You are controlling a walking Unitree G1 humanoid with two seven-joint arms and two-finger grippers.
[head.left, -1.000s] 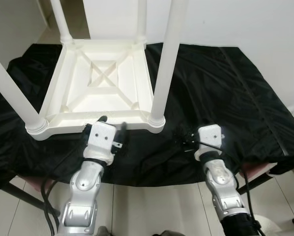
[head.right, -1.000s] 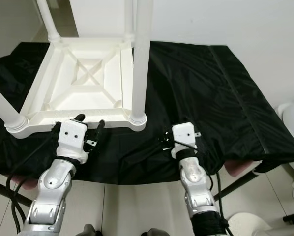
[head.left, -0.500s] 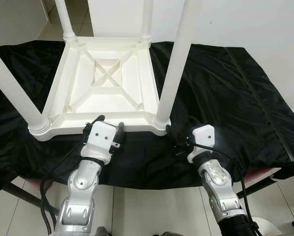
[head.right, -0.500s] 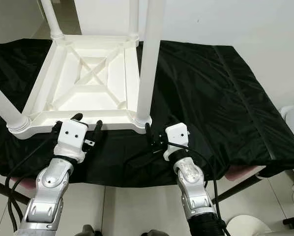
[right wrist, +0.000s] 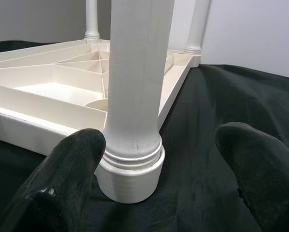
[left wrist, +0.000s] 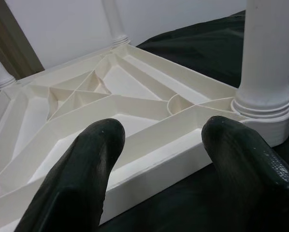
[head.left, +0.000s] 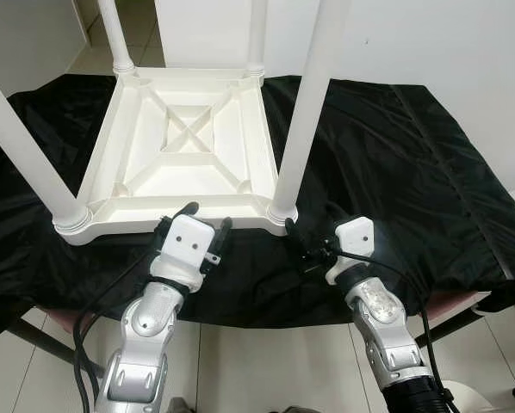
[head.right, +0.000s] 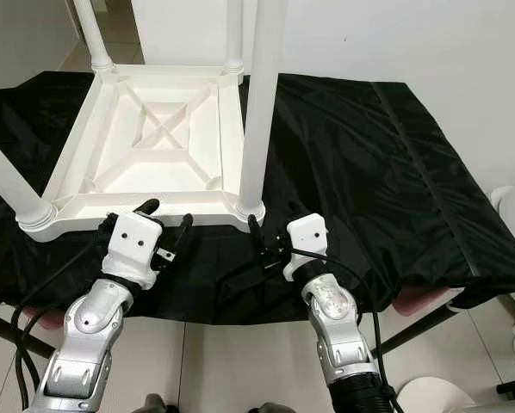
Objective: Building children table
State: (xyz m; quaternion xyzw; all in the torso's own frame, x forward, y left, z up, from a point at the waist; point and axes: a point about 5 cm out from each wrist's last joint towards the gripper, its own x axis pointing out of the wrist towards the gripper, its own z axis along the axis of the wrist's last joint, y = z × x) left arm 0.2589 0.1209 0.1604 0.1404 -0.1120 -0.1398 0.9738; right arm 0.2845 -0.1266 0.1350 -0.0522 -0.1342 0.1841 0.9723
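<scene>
We see the white children's table (head.left: pixel 184 151) lying upside down on the left part of a black cloth (head.left: pixel 395 163), its ribbed underside facing up and its 4 legs standing upward. Our left gripper (head.left: pixel 204 220) sits at the table's near rim, fingers spread wide and holding nothing. Our right gripper (head.left: pixel 311 232) is just beside the near-right leg (head.left: pixel 305 112), its 2 fingers also wide apart and empty, with the leg's base between them in the right wrist view.

R gripper (head.left: pixel 307 238) prob. nearer table leg (head.left: pixel 307 112).
</scene>
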